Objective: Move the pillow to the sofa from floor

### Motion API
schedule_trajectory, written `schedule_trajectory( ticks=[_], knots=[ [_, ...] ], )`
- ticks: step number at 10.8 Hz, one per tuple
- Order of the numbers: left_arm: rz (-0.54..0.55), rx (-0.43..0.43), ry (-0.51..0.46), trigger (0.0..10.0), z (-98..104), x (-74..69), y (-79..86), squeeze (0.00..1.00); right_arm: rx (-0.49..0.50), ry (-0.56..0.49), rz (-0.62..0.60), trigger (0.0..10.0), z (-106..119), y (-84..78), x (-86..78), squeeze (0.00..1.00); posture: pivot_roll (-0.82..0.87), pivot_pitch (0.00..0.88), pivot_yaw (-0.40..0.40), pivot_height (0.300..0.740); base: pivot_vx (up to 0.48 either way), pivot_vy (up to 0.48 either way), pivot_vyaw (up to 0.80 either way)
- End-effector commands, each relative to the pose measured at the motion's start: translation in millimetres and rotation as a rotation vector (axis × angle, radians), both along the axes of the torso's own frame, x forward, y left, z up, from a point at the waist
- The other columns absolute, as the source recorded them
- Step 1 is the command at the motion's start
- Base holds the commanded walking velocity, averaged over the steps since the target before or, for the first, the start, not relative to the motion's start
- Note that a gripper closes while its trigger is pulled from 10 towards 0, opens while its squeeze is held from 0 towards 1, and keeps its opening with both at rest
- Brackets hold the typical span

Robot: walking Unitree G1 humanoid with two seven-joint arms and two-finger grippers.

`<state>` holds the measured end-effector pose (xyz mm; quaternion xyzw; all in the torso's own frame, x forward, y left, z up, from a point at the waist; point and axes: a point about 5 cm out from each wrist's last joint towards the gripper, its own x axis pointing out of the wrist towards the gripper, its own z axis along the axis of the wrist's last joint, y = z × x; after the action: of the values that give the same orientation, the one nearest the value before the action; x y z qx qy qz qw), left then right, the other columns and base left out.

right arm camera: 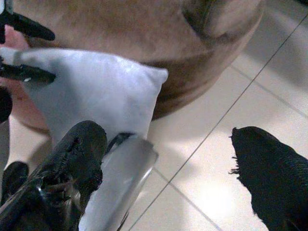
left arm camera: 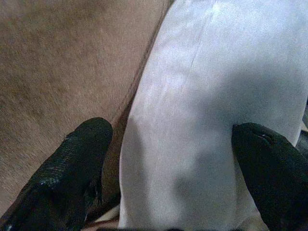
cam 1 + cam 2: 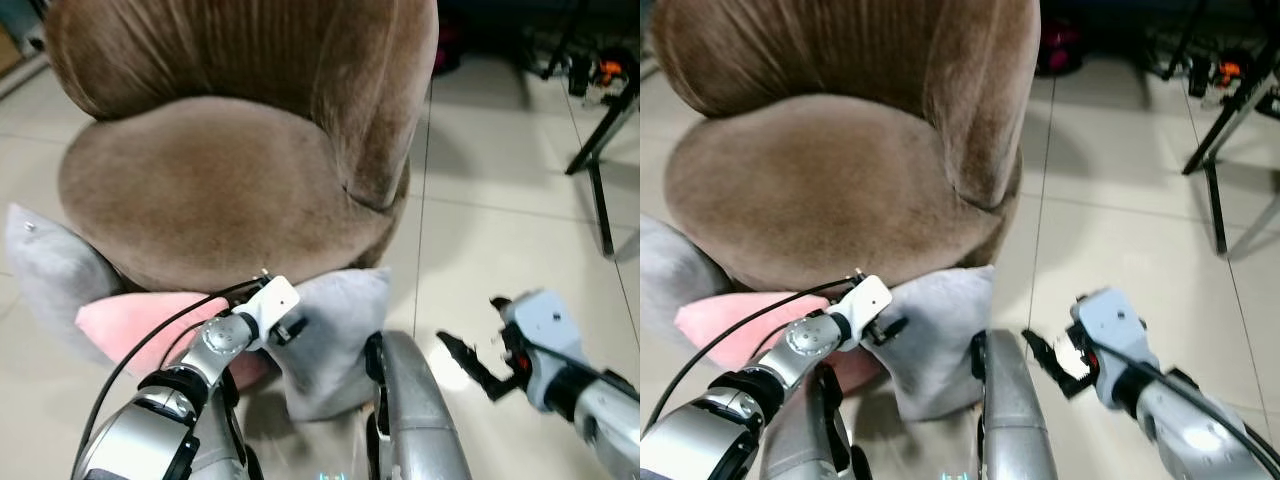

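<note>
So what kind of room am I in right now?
Most likely a living room that doubles as a work or filming space: a round brown plush sofa chair on pale floor tiles, cushions on the floor, including the grey pillow at the left claw, and black stand legs behind.

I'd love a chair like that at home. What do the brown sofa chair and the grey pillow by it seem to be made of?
The sofa chair looks like brown velvet or plush: its short nap shows streaky light and dark patches. The grey pillow looks like smooth, matte woven fabric, softly creased, possibly suede-like. The left gripper straddles its edge, fingers open.
</note>
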<state>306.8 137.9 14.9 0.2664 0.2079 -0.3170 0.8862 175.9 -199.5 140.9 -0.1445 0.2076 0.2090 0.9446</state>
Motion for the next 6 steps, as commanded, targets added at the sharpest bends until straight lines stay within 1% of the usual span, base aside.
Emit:
schedule_trajectory(
  ticks=[1,2,3,4,5,6],
  knots=[
    [0.012,-0.002,0.069,10.0,-10.8,-9.5,6.3,0.00,-0.005,0.016,0.017,10.0,2.3,1.4,-7.1,0.00,-0.39,0.199,0.027,0.525,0.000,0.000,0.00],
    [-0.001,-0.039,0.128,10.0,-16.3,-15.9,5.7,0.00,-0.009,0.023,0.020,10.0,2.9,2.3,-10.9,0.00,-0.39,0.198,0.023,0.525,0.000,0.000,0.00],
    [-0.019,-0.056,0.179,10.0,-21.5,-21.6,4.4,0.00,-0.010,0.029,0.029,10.0,3.0,3.5,-12.4,0.00,-0.40,0.199,0.021,0.525,0.000,0.000,0.00],
    [-0.025,-0.055,0.213,10.0,-25.9,-26.1,4.1,0.00,-0.009,0.033,0.029,10.0,3.7,4.8,-13.2,0.00,-0.40,0.204,0.018,0.525,0.000,0.000,0.00],
    [-0.013,-0.050,0.221,10.0,-27.7,-27.4,5.1,0.00,-0.006,0.036,0.028,10.0,3.9,5.8,-14.4,0.00,-0.40,0.202,0.016,0.525,0.000,0.000,0.00],
    [0.012,-0.042,0.225,4.0,-28.5,-27.3,8.3,0.00,0.001,0.041,0.030,10.0,3.9,6.9,-15.8,0.00,-0.40,0.197,0.016,0.525,0.000,0.000,0.00]
  ],
)
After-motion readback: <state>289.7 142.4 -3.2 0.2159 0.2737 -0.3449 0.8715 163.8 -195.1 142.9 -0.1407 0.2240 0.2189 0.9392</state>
